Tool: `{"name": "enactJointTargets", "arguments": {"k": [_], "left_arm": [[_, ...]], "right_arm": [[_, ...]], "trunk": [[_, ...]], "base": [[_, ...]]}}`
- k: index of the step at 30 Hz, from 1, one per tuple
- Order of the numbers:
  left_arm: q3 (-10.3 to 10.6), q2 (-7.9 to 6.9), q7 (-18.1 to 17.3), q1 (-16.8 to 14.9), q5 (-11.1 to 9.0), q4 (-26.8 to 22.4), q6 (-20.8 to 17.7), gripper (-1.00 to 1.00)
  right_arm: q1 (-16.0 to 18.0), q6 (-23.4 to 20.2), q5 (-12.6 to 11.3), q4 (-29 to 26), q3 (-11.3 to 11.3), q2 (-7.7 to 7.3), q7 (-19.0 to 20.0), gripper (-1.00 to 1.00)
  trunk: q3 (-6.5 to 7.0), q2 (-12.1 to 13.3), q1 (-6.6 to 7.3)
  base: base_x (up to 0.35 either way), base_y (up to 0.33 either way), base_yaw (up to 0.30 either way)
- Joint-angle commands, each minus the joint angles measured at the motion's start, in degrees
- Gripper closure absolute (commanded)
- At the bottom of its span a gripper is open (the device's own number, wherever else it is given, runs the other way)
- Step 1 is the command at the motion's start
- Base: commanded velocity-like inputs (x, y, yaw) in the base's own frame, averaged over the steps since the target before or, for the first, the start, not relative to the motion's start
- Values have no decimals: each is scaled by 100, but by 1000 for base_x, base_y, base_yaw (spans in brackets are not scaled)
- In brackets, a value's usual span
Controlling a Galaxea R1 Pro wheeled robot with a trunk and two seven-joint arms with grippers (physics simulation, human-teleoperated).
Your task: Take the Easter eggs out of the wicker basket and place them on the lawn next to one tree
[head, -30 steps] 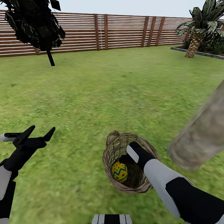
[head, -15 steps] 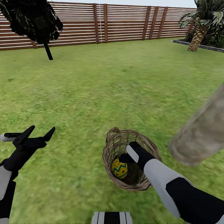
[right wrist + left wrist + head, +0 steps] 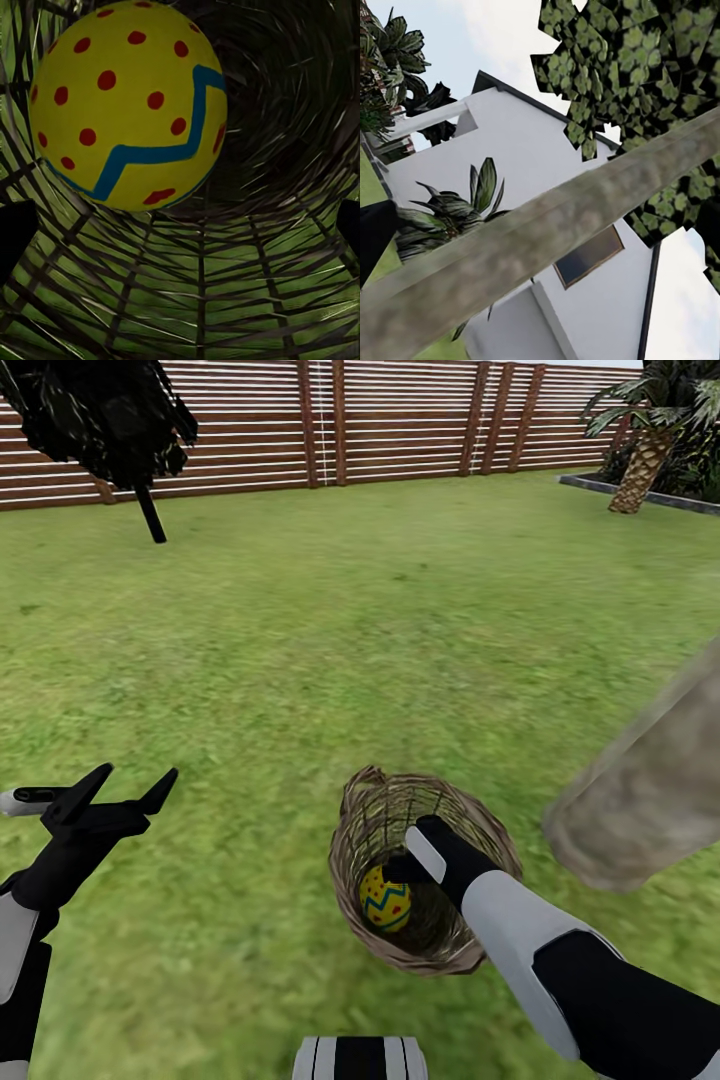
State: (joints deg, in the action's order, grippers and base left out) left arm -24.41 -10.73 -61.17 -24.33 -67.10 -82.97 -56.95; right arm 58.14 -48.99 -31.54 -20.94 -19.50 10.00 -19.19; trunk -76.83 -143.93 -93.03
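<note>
Right gripper (image 3: 398,866) reaches into the wicker basket (image 3: 372,810) beside one Easter egg (image 3: 385,897), jaws spread; left gripper (image 3: 128,785) hovers, jaws spread.

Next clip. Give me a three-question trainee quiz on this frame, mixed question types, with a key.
1. True or false: the left pincer hangs open over the lawn.
2. Which arm reaches into the wicker basket? A) left B) right
3. How many Easter eggs can be seen in the basket?

Key: 1. True. 2. B; the right pincer is inside, fingers apart at the wrist view's edges, gripping nothing. 3. One, yellow with a blue zigzag and red dots; the arm may hide more.
</note>
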Motion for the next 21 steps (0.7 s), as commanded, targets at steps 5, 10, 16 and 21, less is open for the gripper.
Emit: {"name": "enactJointTargets", "arguments": {"k": [5, 10, 16, 21], "left_arm": [[-2, 1, -9, -2, -11, 0, -20, -100], [-2, 1, -9, -2, -14, 0, -18, -100], [-2, 1, -9, -2, -14, 0, -18, -100], [-2, 1, -9, -2, -7, 0, -18, -100]], "right_arm": [[4, 15, -55, -10, -27, 0, -42, -100], [4, 21, -54, -7, -27, 0, -41, -100], [4, 85, -54, -12, -27, 0, -24, -100], [-3, 252, -54, -15, -40, 0, 37, -100]], "trunk": [[-52, -2, -1], [-99, -2, -1], [-156, -2, -1], [-203, -2, -1]], "base": [[154, 0, 0], [18, 0, 0], [1, 0, 0], [0, 0, 0]]}}
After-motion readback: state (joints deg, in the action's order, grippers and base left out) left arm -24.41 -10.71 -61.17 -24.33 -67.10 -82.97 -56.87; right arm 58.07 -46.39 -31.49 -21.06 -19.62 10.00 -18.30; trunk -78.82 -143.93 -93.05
